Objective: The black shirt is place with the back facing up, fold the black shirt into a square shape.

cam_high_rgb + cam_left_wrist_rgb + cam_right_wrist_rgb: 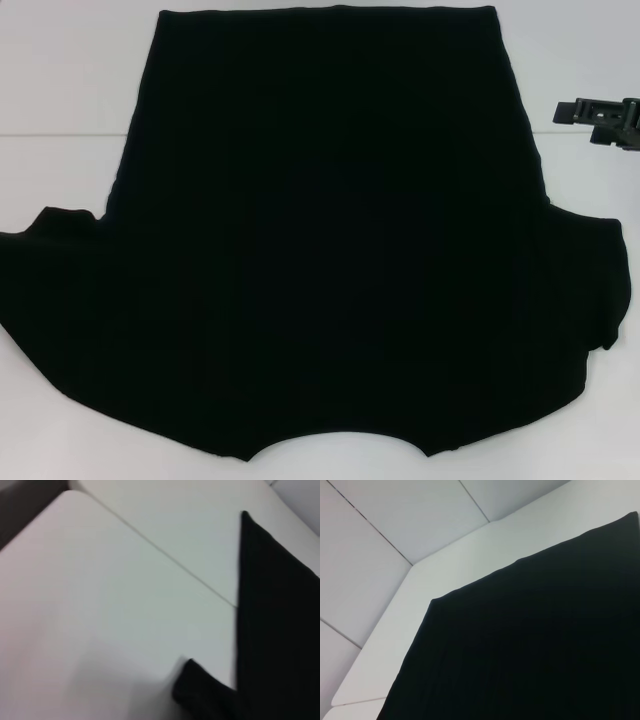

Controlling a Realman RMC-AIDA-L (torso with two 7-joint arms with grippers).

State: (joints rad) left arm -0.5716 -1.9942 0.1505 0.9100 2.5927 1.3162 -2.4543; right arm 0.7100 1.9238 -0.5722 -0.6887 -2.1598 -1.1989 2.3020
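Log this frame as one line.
black shirt: spread out on table with one sleeve lifted, unfolded | right gripper: beside shirt's right edge, empty | left gripper: not visible

black shirt, spread out with one sleeve lifted, plain side up

Only the right gripper shows in the head view, a black piece entering from the frame's right edge at about two o'clock from the centre. It lies roughly level, its long body pointing toward nine o'clock, with a stepped, blocky outline. Whether it is spread or closed cannot be told from this angle. No wrist or arm link shows behind it. The left arm is out of the head view altogether, and neither wrist view shows any part of its own arm or of the other one.
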